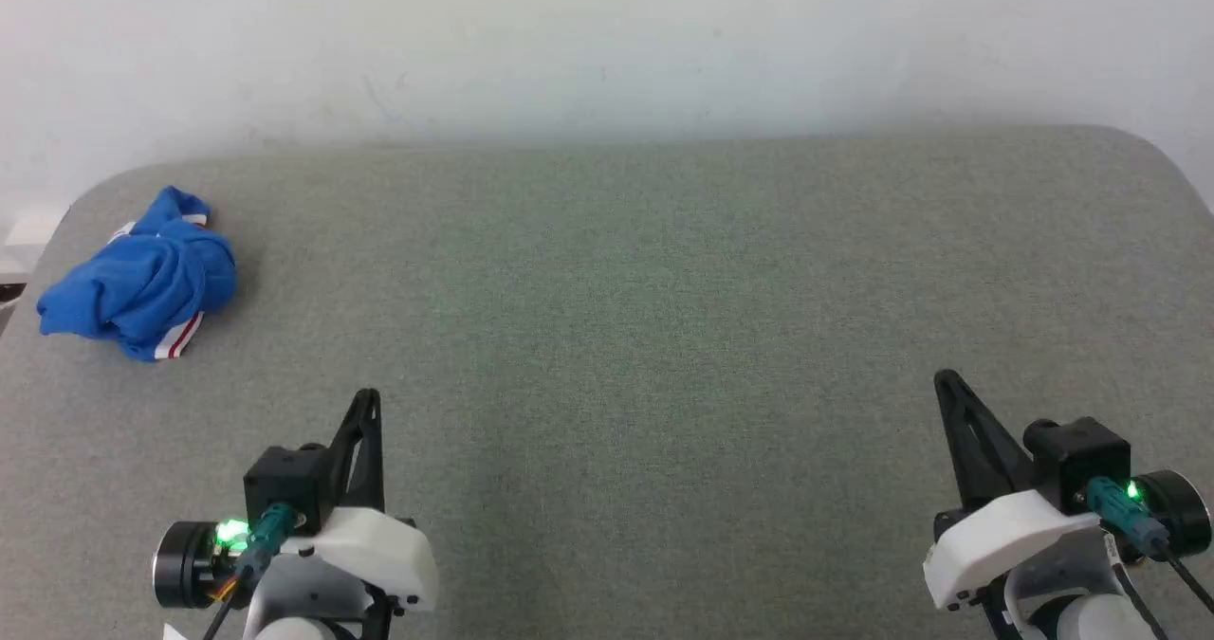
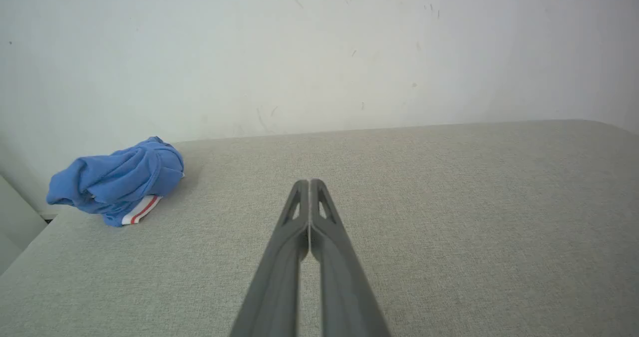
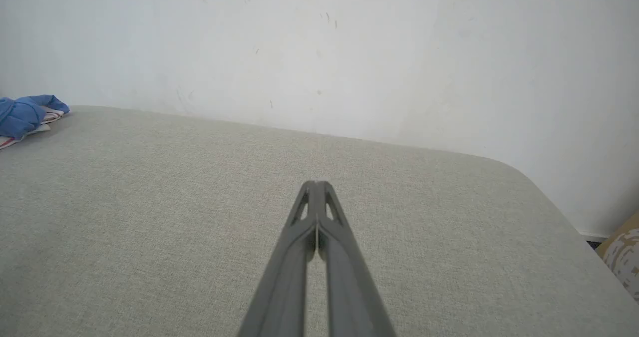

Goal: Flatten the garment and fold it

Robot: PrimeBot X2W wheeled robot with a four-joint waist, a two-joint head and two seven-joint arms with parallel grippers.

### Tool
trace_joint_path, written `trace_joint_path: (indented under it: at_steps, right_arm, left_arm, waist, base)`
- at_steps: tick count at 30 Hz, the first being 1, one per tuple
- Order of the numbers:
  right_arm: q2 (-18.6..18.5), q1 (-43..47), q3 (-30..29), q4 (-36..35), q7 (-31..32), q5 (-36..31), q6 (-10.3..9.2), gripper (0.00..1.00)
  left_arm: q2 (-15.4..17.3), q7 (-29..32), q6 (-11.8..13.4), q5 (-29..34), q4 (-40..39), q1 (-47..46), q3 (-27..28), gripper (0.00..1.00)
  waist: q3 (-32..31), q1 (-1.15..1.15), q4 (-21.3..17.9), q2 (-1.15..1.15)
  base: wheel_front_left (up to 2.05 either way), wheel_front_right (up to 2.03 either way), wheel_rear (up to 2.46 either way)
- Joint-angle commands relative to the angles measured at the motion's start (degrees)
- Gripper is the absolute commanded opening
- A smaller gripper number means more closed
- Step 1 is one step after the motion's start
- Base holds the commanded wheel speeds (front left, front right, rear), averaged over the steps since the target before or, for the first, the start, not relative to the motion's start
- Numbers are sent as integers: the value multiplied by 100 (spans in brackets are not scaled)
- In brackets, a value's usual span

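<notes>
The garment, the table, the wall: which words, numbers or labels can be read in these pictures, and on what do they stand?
None can be read.
The garment lies bunched, showing blue cloth and red-striped white trim, no letters.
The wall bears faint scuff marks, no writing.

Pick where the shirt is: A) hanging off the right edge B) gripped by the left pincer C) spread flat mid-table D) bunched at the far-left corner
D: the garment lies crumpled at the far-left corner of the grey surface, apart from the left pincer and right pincer.
</notes>
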Motion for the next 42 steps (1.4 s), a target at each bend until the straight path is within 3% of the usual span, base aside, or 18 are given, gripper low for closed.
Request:
trace_joint_path:
  at_steps: [1, 39, 40, 41, 42]
  right_arm:
    - [22, -33, -1, -32, 3, -43, -12, 0]
    - [22, -33, -1, -32, 3, -43, -12, 0]
    - [-1, 0, 0, 3, -2, 2, 0, 100]
    - [-2, 1, -1, 9, -3, 4, 0, 0]
    - [-4, 1, -1, 12, -3, 4, 0, 0]
  left_arm:
    - [-13, 2, -7, 38, -32, 7, 24, 0]
    - [-13, 2, -7, 38, -32, 7, 24, 0]
    - [0, -2, 1, -1, 2, 0, -3, 100]
    - [0, -3, 1, -1, 5, 1, -5, 0]
    - [0, -3, 1, -2, 6, 1, -7, 0]
  waist:
    - [0, 0, 0, 0]
    - [0, 0, 0, 0]
    - [0, 0, 0, 0]
    - [0, 0, 0, 0]
    - [0, 0, 0, 0]
  base:
    - [0, 0, 0]
    - [0, 0, 0]
    - [0, 0, 0]
    - [0, 0, 0]
    - [0, 0, 0]
